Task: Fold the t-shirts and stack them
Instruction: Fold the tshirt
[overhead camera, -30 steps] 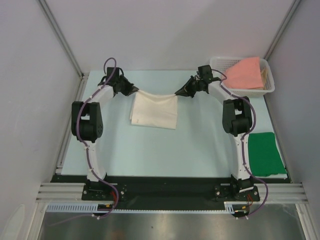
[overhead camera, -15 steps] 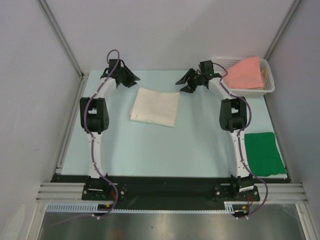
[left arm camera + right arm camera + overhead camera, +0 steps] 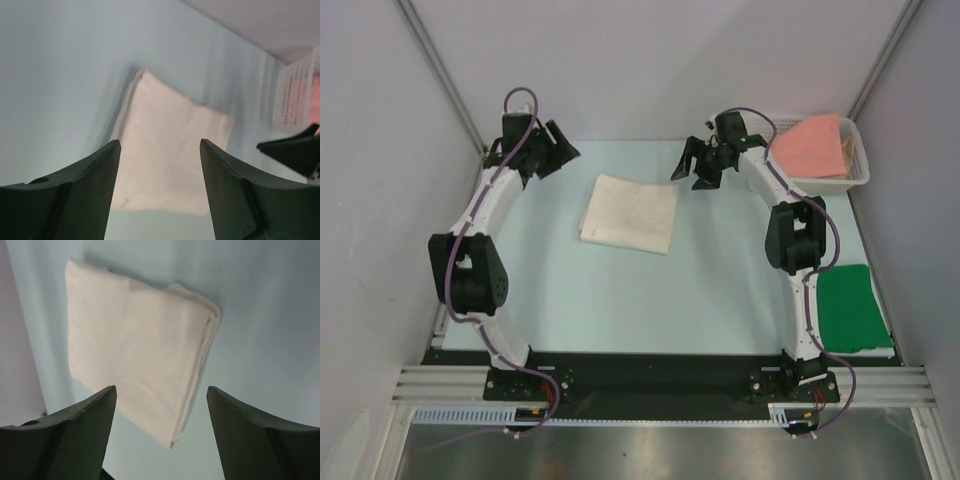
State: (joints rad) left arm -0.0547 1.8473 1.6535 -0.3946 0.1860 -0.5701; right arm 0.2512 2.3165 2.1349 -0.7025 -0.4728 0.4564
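Cotton half done — the cream shirt (image 3: 630,214) looks folded, the pink shirt (image 3: 812,147) waits heaped in the basket (image 3: 758,122), the green shirt (image 3: 850,308) looks folded too, nothing stacked.
My left gripper (image 3: 558,155) hangs off the cream shirt's far-left corner, jaws wide apart and empty; the shirt lies flat on the table (image 3: 620,300) between my grippers, touching neither; my right gripper (image 3: 692,172), off its far-right corner, gapes empty too.
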